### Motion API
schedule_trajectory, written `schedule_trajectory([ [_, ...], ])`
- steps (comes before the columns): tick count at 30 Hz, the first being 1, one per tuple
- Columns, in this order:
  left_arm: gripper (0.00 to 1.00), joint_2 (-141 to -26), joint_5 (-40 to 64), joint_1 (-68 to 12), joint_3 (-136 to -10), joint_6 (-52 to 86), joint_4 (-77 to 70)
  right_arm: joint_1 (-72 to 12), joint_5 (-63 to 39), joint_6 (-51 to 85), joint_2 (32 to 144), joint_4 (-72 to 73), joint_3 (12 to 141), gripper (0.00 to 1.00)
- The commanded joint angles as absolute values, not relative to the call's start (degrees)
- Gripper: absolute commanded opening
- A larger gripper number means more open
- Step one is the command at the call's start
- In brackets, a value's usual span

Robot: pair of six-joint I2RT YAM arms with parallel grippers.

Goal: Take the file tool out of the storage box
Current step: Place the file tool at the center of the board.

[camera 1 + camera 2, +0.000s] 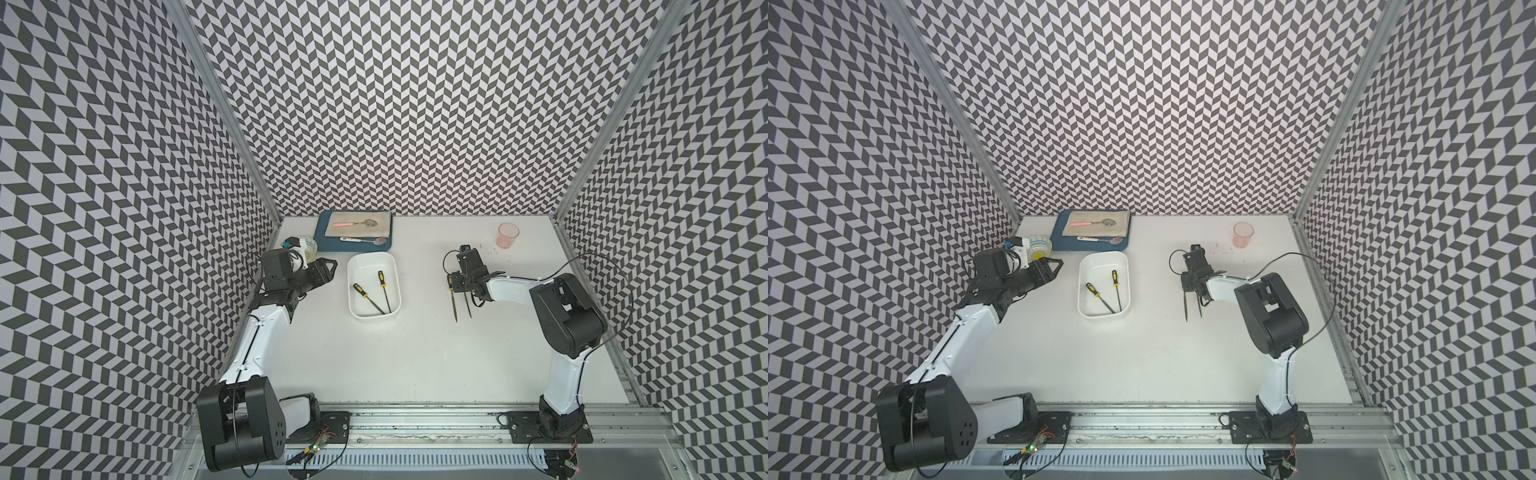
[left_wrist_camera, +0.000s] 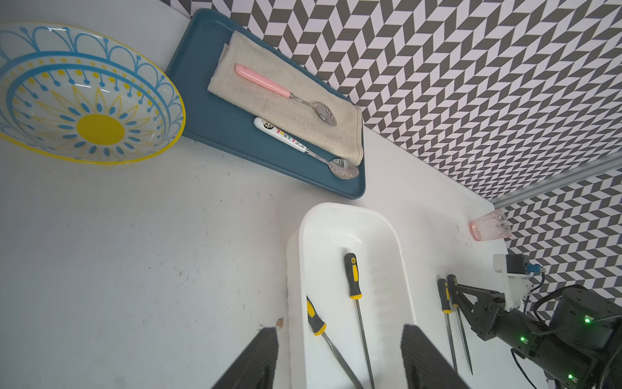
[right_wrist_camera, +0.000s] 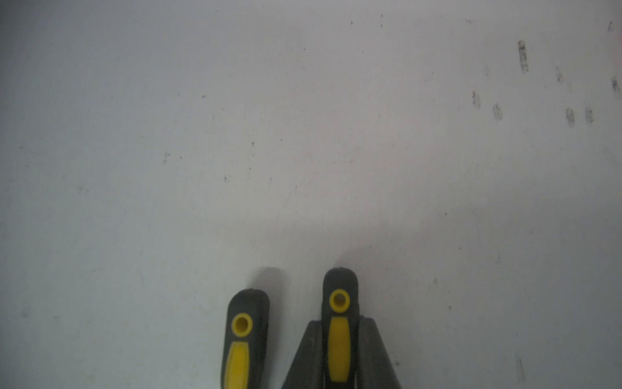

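Two files inside box [image 1: 371,266]: slanted file [image 1: 368,298] and straighter file [image 1: 384,293], tips close together by near wall. Left jaws spread, gripping nothing, near box's left side. Right jaws clenched on third file [image 3: 339,336] by its handle, outside box, well to its right. Fourth file [image 3: 239,343] loose on tabletop [image 1: 415,353], just beside third. Tray [image 1: 321,245] behind box: folded cloth [image 1: 376,220] under pink spoon [image 1: 353,224], white-handled spoon [image 1: 360,240] on bare tray. Bowl [image 2: 97,128] left of tray, cup [image 1: 508,235] far right.

Table [image 1: 415,353]: storage box [image 1: 371,266], tray [image 1: 322,244], bowl [image 1: 310,245], cup [image 1: 508,235], file [image 1: 454,307]
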State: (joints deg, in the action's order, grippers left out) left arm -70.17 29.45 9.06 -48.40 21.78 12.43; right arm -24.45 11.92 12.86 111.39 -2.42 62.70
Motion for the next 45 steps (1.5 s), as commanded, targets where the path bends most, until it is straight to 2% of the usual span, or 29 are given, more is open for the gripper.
schedule_trajectory([
  [1, 0.63, -70.3, 30.1, 9.5, -48.4, 21.7, 11.5, -24.1, 11.8, 12.7, 111.8, -0.8, 61.8, 0.00],
  [45, 0.63, -69.6, 29.8, 9.4, -48.3, 21.5, 11.6, -24.0, 11.8, 12.7, 108.5, -3.3, 63.3, 0.00],
])
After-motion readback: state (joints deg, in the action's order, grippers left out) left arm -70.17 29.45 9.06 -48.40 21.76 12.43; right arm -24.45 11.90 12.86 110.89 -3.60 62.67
